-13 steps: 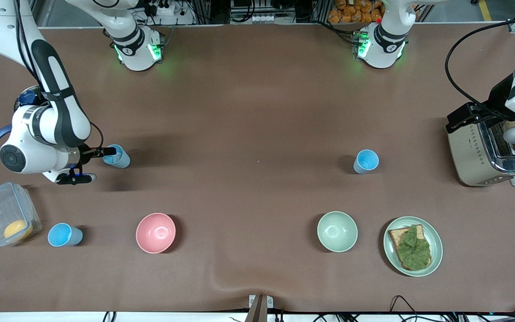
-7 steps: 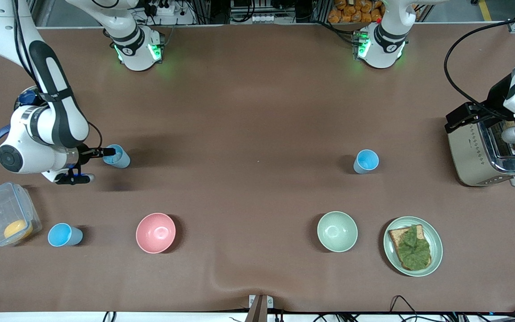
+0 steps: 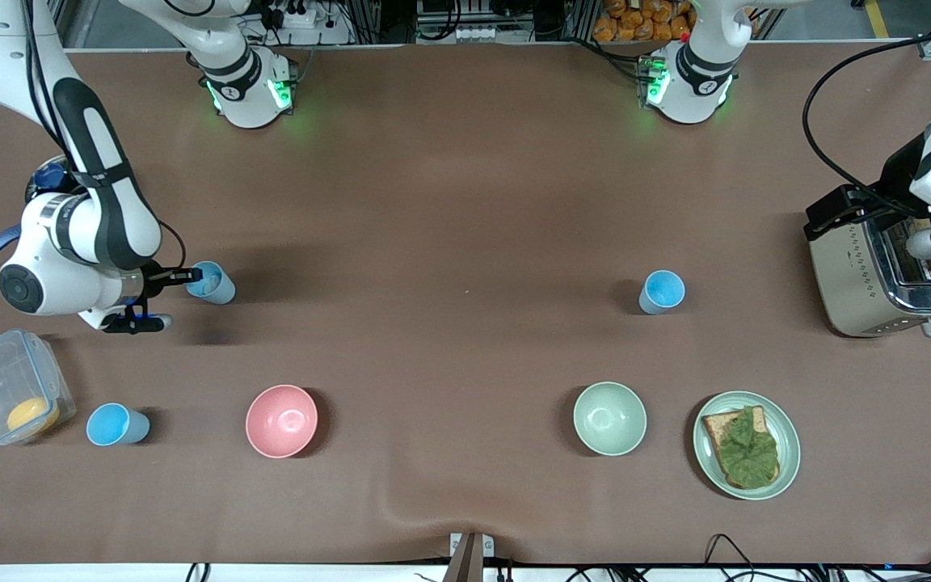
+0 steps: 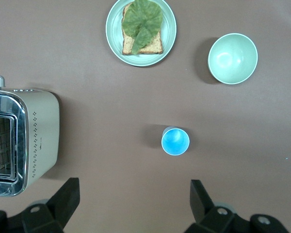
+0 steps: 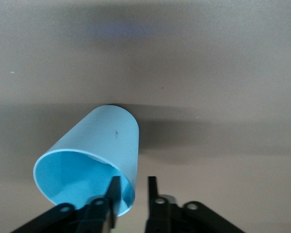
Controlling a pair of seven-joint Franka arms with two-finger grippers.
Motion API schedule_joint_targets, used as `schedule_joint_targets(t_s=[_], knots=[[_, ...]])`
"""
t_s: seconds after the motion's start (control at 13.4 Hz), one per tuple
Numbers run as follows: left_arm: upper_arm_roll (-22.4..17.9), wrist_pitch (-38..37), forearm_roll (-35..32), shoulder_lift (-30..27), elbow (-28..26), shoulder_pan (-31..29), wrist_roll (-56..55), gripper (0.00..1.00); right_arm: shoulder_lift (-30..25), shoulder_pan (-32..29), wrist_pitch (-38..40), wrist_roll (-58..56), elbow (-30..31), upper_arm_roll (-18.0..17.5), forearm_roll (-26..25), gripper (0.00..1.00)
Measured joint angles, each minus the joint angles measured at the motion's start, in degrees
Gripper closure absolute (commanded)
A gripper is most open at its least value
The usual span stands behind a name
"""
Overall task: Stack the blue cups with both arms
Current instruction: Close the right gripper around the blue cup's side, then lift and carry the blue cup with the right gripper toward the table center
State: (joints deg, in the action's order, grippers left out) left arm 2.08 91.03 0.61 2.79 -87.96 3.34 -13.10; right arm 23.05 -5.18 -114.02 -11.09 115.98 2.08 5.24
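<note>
One blue cup (image 3: 215,284) stands toward the right arm's end of the table. My right gripper (image 3: 191,276) is at its rim. In the right wrist view one finger (image 5: 114,187) is inside this cup (image 5: 97,150) and the other is just outside its wall. The right gripper (image 5: 134,180) is narrowed round the wall, with a thin gap still showing. A second blue cup (image 3: 662,292) stands toward the left arm's end. My left gripper (image 4: 134,189) hangs open high above the table beside this cup (image 4: 175,141), holding nothing. A third blue cup (image 3: 114,424) stands next to the clear box.
A toaster (image 3: 878,275) sits at the left arm's end, under that arm. A plate (image 3: 789,453) with toast and lettuce, a pale-green bowl (image 3: 609,418) and a pink bowl (image 3: 281,420) lie nearer the front camera. A clear box (image 3: 9,388) holds something yellow.
The right gripper's fingers have drawn together around the cup's rim. That arm shifted only slightly. The left arm and all cups kept their places.
</note>
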Motion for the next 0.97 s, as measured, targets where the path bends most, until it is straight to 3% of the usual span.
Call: schedule_joint_targets(t_s=[0.6, 0.82, 0.97], knots=[[0.0, 0.0, 0.0, 0.0, 0.0, -0.02, 0.0, 0.0, 0.5, 0.04, 0.55, -4.23, -1.85, -0.5, 2.69, 1.0], [0.01, 0.0, 0.0, 0.0, 0.0, 0.03, 0.0, 0.0, 0.63, 2.67, 8.03, -2.08, -8.39, -2.5, 7.58, 1.0], [0.02, 0.0, 0.0, 0.01, 0.01, 0.07, 0.0, 0.0, 1.62, 9.6, 9.45, 6.79, -13.92, -3.19, 9.52, 1.0]])
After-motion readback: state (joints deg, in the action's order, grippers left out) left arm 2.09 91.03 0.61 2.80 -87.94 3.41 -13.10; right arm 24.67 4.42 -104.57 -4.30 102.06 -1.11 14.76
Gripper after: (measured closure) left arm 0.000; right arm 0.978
